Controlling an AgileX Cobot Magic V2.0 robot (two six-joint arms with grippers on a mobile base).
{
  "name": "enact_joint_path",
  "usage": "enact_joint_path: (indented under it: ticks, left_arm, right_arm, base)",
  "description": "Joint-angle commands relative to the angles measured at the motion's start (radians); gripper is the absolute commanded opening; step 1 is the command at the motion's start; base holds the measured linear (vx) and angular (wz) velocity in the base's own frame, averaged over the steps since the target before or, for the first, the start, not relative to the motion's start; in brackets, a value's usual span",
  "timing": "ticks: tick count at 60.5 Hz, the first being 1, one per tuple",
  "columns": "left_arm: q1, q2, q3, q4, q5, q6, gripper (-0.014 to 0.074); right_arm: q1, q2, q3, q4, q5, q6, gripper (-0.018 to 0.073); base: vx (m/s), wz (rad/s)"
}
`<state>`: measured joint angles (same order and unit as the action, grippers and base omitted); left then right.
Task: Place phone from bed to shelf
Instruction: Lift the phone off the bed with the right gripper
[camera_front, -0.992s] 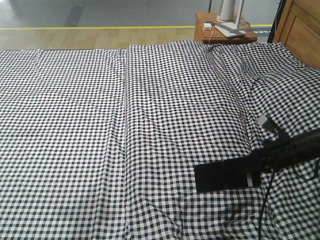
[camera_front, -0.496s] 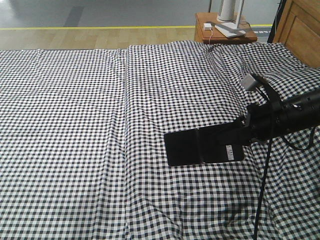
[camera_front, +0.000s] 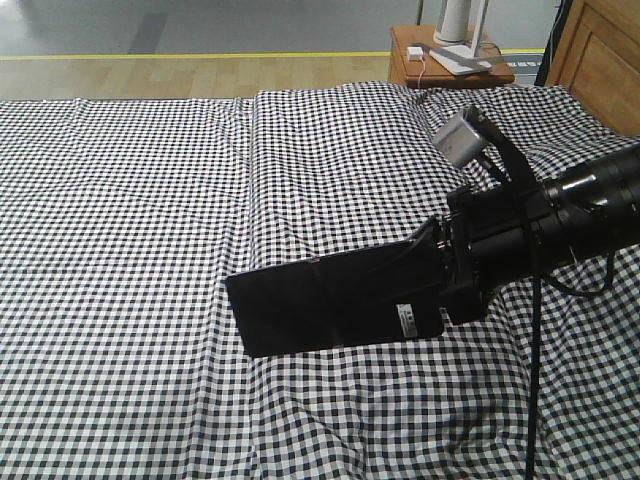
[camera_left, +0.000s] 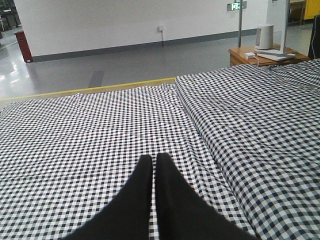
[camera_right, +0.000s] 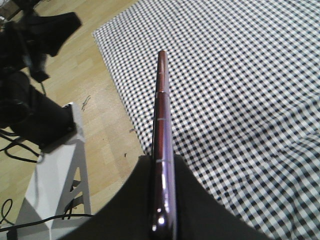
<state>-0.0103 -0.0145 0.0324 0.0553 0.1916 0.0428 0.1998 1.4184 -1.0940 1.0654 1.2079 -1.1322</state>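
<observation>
Since the right hand (camera_front: 445, 285) is clamped on one end of the phone (camera_front: 320, 305), which juts out ahead of it clear of the bed (camera_front: 130, 200), pickup looks done; carrying to the unseen shelf remains.

phone (camera_front: 320, 305): glossy black, metallic rose edge | bed (camera_front: 130, 200): matt checked cloth | headboard (camera_front: 600, 60): wood

The front view looks down from high across the bed (camera_front: 130, 200) toward the bedside table (camera_front: 400, 68). The left wrist view skims low past the left pincer (camera_left: 154, 162) toward that same table. The right wrist view sits close, sighting along the phone (camera_right: 162, 115) edge-on, over the bed and the floor (camera_right: 112, 105).
</observation>
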Motion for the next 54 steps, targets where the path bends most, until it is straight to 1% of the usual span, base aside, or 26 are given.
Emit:
enact_joint_path:
  ticks: [1, 54]
  left_arm:
    - [-0.002, -0.01, -0.026, -0.005, -0.073, -0.004, 0.0001]
    - [-0.002, -0.01, -0.026, -0.005, -0.073, -0.004, 0.0001]
  right_arm:
    - [0.024, -0.058, -0.021, 0.087, 0.082, 0.01, -0.0001]
    - [0.03, -0.075, -0.021, 0.096, 0.082, 0.011, -0.0001]
  base:
    - [0.0, 0.0]
    - [0.0, 0.0]
